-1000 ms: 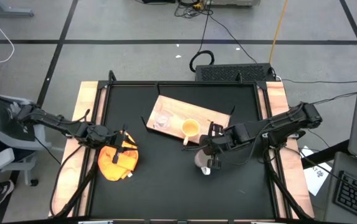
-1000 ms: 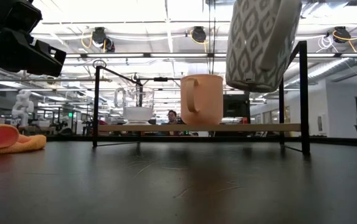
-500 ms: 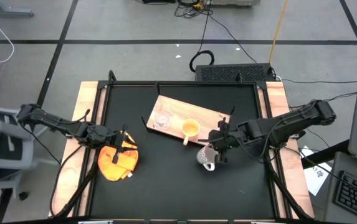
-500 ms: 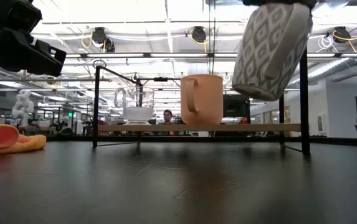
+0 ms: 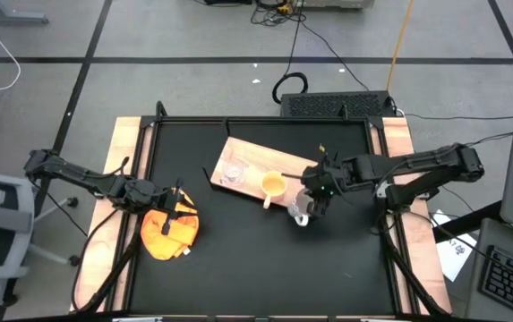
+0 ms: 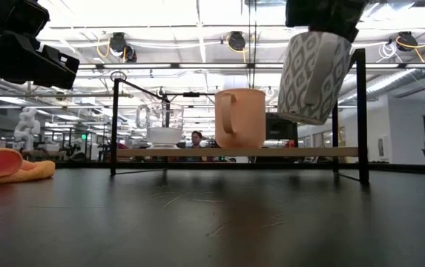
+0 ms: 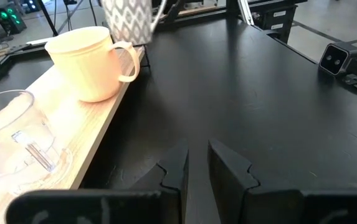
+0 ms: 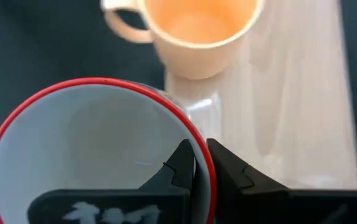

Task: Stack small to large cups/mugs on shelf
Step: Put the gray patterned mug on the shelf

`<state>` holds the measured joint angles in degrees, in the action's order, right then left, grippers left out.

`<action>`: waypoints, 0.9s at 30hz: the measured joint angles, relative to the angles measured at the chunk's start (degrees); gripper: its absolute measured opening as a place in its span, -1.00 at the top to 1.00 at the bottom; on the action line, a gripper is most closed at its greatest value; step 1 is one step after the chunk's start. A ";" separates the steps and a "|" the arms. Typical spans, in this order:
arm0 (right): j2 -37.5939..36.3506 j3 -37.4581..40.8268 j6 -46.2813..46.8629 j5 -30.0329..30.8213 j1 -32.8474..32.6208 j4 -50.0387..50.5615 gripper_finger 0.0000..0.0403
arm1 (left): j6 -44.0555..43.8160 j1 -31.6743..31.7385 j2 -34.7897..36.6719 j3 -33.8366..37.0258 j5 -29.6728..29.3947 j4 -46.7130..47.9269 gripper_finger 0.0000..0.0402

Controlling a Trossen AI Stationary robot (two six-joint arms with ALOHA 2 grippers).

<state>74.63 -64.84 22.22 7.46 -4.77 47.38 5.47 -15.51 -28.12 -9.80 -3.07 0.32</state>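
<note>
Two of three vessels already sit on the shelf [image 5: 254, 166]: clear glass cup [image 5: 233, 171] at one end, yellow-orange mug [image 5: 274, 185] next to it, roughly mid-board, both upright and apart. Third one, the white mug [image 5: 303, 209] w/ grey pattern and red rim, is in the air, pinched at its rim by the right gripper [image 5: 320, 185]; fingers clamped on the mug wall, one inside, one outside per the right wrist view. Low view shows it hanging tilted, above shelf level, near the board's free end, not touching wood. So approx two-thirds done by my read; what's left is lowering the white mug onto the bare wood beside the yellow-orange one, then letting go. Left gripper [image 5: 168, 199] waits over the orange cloth [image 5: 168, 231] at the table's left, fingers nearly together, holding nothing.
</note>
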 joint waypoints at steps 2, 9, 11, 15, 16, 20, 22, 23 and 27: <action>0.09 -1.37 -0.17 -0.22 1.43 1.45 0.93 | 0.30 -0.01 0.02 0.01 0.00 -0.02 0.69; 0.43 -3.09 -2.38 -5.17 6.35 2.54 0.93 | 0.84 0.00 0.01 0.02 0.00 -0.06 0.69; 1.39 -3.09 -2.73 -6.60 7.73 3.25 0.93 | 0.84 0.00 0.00 0.00 0.00 -0.04 0.69; 4.71 -3.09 -4.09 -8.67 10.03 4.90 0.93 | 0.82 0.00 0.01 0.02 -0.02 -0.11 0.69; 5.42 -3.09 -4.54 -9.04 10.46 5.05 0.93 | 0.82 0.00 0.00 0.02 -0.02 -0.11 0.69; 8.66 -4.15 -6.01 -9.05 11.91 6.31 0.93 | 0.86 0.05 0.01 0.02 -0.02 -0.07 0.69; 10.07 -5.38 -6.78 -9.03 12.32 7.40 0.93 | 0.86 0.04 0.01 0.02 -0.02 -0.06 0.69; 10.78 -6.19 -7.12 -8.93 12.47 7.86 0.93 | 0.88 0.04 0.00 0.02 -0.02 -0.02 0.69; 12.51 -8.55 -7.95 -8.85 13.04 8.82 0.93 | 0.88 0.04 0.01 0.02 -0.02 0.43 0.69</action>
<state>87.14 -73.39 14.27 -1.39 8.26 56.20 6.35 -15.46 -28.11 -9.78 -3.09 0.75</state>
